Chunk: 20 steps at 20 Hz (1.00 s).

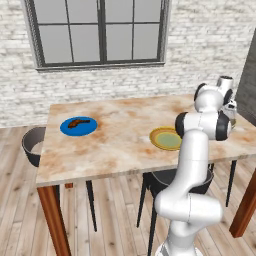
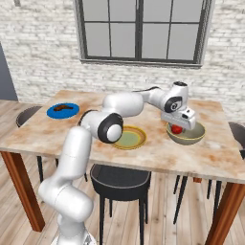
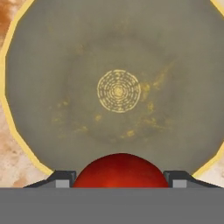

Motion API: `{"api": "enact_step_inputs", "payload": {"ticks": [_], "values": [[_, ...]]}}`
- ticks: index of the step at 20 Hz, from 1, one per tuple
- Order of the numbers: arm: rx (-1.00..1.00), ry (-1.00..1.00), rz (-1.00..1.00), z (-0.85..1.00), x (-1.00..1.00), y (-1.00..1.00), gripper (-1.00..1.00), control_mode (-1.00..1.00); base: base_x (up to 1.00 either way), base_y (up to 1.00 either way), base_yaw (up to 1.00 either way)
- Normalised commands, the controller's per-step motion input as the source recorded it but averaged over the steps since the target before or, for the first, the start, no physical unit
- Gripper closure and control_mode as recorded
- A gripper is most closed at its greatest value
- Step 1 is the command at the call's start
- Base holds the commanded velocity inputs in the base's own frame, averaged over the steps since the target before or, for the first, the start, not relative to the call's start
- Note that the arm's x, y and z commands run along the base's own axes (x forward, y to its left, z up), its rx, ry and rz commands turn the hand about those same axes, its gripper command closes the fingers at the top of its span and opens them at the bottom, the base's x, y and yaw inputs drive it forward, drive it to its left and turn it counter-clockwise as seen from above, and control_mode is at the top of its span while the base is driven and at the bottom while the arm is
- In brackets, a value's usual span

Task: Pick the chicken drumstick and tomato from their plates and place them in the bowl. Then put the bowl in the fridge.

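The hand hangs over the bowl, its fingers closed on the tomato either side. The yellow plate sits bare just beside it. The drumstick lies on the blue plate, well apart on the counter.

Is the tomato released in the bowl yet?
Not yet: the tomato sits between the fingertips, held over the bowl.
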Motion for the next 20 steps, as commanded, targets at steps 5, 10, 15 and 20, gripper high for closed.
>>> {"api": "enact_step_inputs", "payload": {"ticks": [5,10,15,20], "values": [[0.03,0.0,0.0,-0.09,0.03,0.0,1.0,-1.0,0.0,0.0,0.0],[0.02,0.0,0.0,-0.04,0.11,0.0,1.0,-1.0,0.0,0.0,0.0],[0.0,0.0,0.0,-0.08,0.07,0.0,1.0,-1.0,0.0,0.0,0.0],[0.0,0.0,0.0,-0.1,0.0,0.0,-1.0,-1.0,0.0,0.0,0.0]]}}
